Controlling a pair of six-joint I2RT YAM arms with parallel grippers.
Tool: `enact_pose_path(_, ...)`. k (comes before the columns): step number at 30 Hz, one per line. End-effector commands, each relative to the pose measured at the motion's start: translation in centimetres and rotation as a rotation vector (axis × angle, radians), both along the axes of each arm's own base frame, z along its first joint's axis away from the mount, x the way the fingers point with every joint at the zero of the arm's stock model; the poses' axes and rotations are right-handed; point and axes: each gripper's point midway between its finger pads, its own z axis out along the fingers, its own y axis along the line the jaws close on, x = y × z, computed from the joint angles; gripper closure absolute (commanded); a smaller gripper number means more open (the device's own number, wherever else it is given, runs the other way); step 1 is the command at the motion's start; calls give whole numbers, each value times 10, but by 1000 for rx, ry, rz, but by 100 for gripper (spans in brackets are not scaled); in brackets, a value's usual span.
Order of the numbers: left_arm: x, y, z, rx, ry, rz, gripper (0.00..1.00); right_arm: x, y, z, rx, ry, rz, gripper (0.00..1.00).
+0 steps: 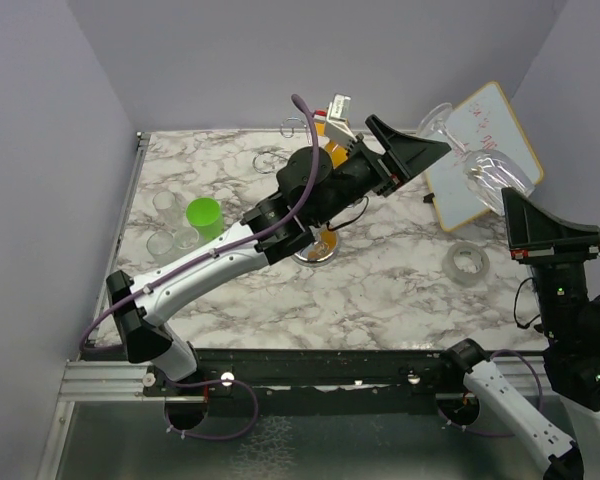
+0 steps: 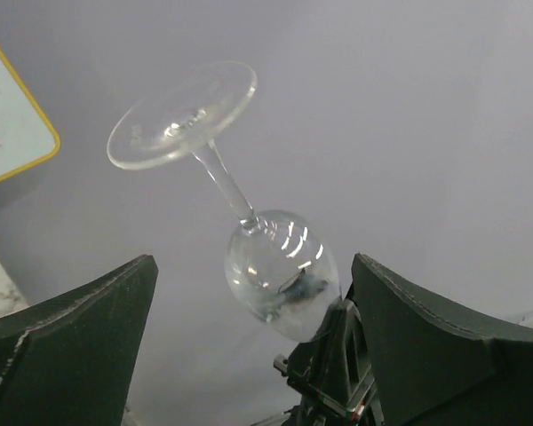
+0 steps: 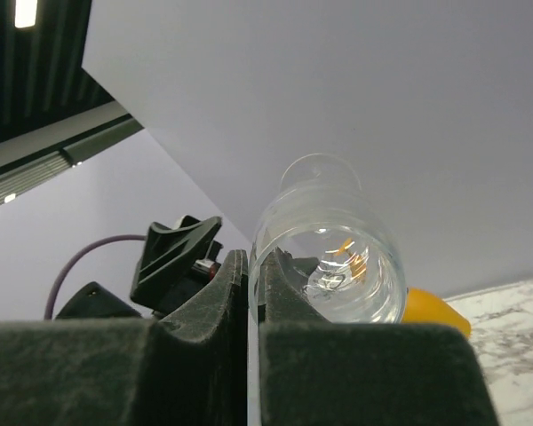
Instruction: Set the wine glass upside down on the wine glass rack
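the wine glass [image 1: 485, 165] hangs tilted in the air over the white board [image 1: 502, 118] at the table's far right, its bowl rim pinched between the right gripper [image 3: 249, 275] fingers and its foot pointing away, with the left gripper [image 1: 420, 150] just beside it, fingers spread wide, and the wine glass rack [image 1: 320, 252] standing under that arm.

Wine glass rack [image 1: 318, 251] mostly hidden beneath left arm [image 1: 230, 255], whiteboard [image 1: 500, 125] scribbles too small to read, right arm [image 1: 580, 345] cropped at the edge
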Motion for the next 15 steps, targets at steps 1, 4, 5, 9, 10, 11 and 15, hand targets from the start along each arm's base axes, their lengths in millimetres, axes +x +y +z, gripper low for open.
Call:
enact_pose_path(1, 12, 1, 22, -96, 46, 61, 17, -16, 11, 28, 43, -123, 94, 99)
enact_pose_path(4, 18, -3, 30, -123, 46, 78, 27, -14, 16, 28, 45, -122, 117, 99)
enact_pose_path(5, 19, -4, 34, -131, 40, 78, 31, -13, 17, 27, 48, -120, 125, 99)
enact_pose_path(9, 19, -12, 42, -140, 33, 58, 41, -10, 23, 24, 57, -119, 154, 99)
enact_pose_path(10, 20, -14, 42, -143, 39, 53, 42, -10, 25, 24, 58, -123, 163, 99)
enact_pose_path(11, 20, -16, 42, -148, 47, 47, 42, -10, 27, 24, 58, -125, 173, 99)
enact_pose_path(15, 22, -20, 46, -162, 52, 44, 52, -7, 35, 20, 50, -112, 211, 99)
